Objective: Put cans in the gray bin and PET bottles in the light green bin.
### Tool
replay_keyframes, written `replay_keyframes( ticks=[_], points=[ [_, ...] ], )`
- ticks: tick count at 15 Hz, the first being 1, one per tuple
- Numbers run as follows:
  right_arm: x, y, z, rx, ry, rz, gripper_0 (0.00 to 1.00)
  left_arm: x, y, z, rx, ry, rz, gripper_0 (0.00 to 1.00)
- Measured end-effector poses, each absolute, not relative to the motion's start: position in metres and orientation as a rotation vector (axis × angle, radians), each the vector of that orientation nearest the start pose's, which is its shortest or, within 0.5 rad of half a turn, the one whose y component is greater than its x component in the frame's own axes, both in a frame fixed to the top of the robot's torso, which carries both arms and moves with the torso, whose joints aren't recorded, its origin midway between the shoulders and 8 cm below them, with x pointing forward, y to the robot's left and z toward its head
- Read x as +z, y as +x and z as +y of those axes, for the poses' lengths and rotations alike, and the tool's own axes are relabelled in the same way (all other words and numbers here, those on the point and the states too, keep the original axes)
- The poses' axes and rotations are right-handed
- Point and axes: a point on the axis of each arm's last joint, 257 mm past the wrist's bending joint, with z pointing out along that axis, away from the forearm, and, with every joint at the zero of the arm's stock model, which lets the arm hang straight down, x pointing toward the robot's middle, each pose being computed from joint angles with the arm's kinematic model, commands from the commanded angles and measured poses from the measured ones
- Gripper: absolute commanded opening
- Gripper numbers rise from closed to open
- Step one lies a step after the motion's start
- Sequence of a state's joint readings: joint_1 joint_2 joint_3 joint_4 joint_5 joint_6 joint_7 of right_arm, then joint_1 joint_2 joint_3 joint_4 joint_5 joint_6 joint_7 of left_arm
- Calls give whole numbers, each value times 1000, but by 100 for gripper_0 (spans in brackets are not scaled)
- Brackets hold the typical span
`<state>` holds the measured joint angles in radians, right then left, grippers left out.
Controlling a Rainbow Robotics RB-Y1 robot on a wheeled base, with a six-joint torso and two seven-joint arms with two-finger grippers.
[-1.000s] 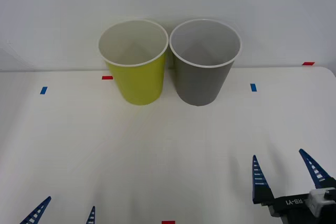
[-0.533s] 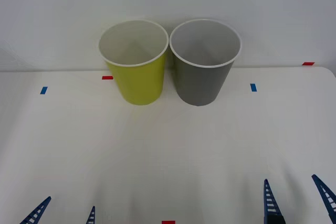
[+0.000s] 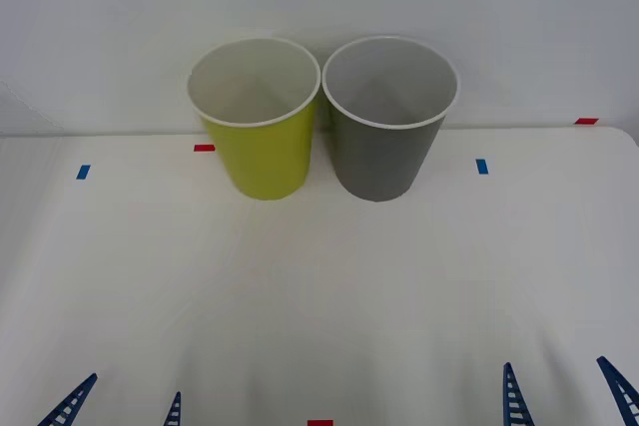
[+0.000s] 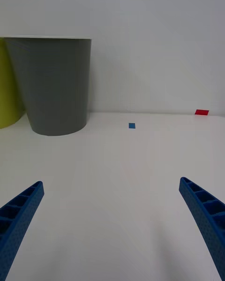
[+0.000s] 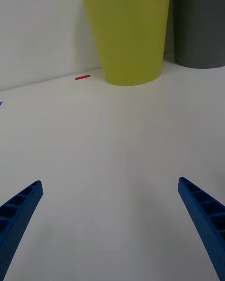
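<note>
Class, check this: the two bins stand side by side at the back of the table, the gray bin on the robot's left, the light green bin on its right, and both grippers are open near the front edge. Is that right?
Not quite: the sides are swapped. The front view shows the light green bin on the robot's left and the gray bin on its right. The rest holds: they stand side by side at the back of the table, and the left gripper and right gripper are open near the front edge.

Left gripper (image 5: 110,225) is hovering over the white table (image 5: 117,159), fingers (image 5: 21,210) spread wide, nothing between them. Light green bin (image 5: 126,28) is standing well ahead of the jaws, gray bin (image 5: 201,23) just beside it.
</note>
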<state>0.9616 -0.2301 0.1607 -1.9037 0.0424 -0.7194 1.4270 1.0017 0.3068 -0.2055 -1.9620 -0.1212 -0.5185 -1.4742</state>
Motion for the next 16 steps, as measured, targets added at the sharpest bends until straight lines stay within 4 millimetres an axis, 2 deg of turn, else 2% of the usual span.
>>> replay_keyframes(
  ticks=[16],
  points=[
    [-250, 240, -264, -1, -57, 1474, 100, -293, 229, 244, 27, 231, 1673, 100]
  ],
)
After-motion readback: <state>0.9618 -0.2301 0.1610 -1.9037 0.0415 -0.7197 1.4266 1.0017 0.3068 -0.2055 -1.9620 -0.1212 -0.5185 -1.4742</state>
